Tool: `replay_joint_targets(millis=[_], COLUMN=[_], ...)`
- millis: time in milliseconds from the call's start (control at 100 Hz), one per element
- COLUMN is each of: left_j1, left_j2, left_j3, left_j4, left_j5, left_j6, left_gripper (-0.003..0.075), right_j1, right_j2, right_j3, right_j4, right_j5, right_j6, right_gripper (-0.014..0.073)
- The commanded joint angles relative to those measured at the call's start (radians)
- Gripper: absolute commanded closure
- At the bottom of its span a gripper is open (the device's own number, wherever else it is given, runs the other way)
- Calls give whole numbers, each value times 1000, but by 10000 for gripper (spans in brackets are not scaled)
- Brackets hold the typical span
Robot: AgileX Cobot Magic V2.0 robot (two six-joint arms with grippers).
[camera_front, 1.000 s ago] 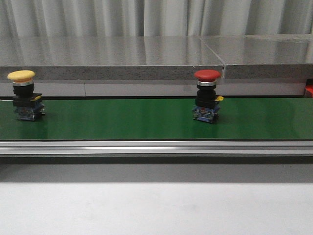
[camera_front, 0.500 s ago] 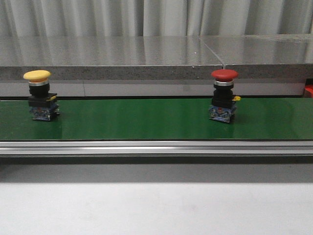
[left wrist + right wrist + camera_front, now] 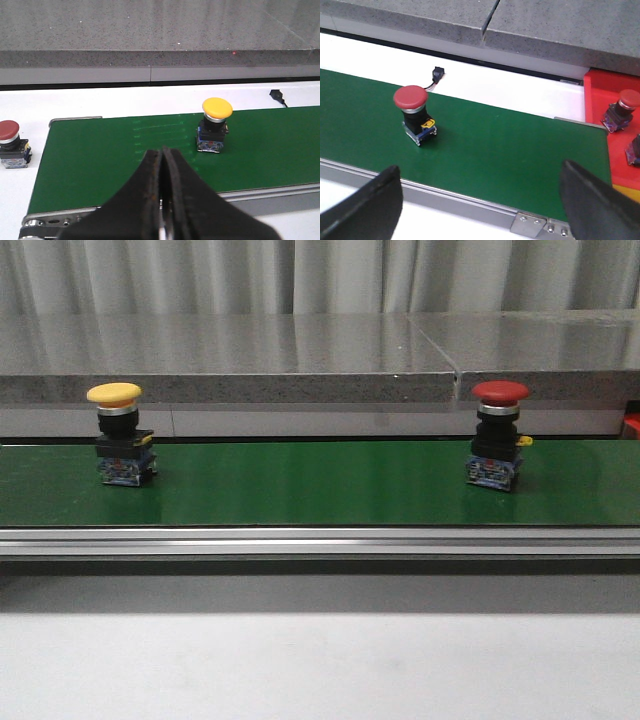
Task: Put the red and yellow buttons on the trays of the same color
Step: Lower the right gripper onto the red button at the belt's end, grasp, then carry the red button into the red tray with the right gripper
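Grey curtains hang behind a speckled stone ledge [image 3: 300, 350], and below it we see a green conveyor belt [image 3: 320, 485] running across the front view, edged by an aluminium rail [image 3: 320, 540]. We find the yellow button [image 3: 122, 435] standing upright near the belt's left end, towards its far edge, and the red button [image 3: 497, 436] upright near the right end, the two well apart. Our left gripper [image 3: 163, 200] has its jaws pressed together with nothing between them, poised over the belt's near edge, apart from the yellow button. Our right gripper [image 3: 480, 200] has its fingers spread wide and empty, the red button sitting beyond them on the belt. Past the belt's right end we see a red tray [image 3: 600, 92] already holding another red-capped button [image 3: 621, 111]. Off the belt's left end stands one more red button [image 3: 11, 145].
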Motion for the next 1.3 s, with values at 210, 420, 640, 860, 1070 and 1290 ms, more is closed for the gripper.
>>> replay_joint_targets(millis=[210,420,640,860,1070,1290], left_j1=[-6,-6,-6,-6,-6,-6], left_j2=[3,3,3,3,3,3], left_j3=[-27,-27,-27,-27,-27,-27], left_j4=[-20,-20,-20,-20,-20,-20], left_j5=[-65,-65,-65,-65,-65,-65], left_j6=[-8,-8,-8,-8,-8,-8], left_gripper=[739,739,739,739,739,739], right_j1=[0,38,100,143,147,147], right_j2=[200,375,556,696,832,919], right_j3=[-120,-201,-277,-363,-436,-458], right_j4=[29,29,29,29,-18,-59], right_j5=[36,52,45,4,-32,-54], right_j6=[-11,-38,-50,-64,-64,-63], right_gripper=[-50,-50,-50,-50,-50,-27])
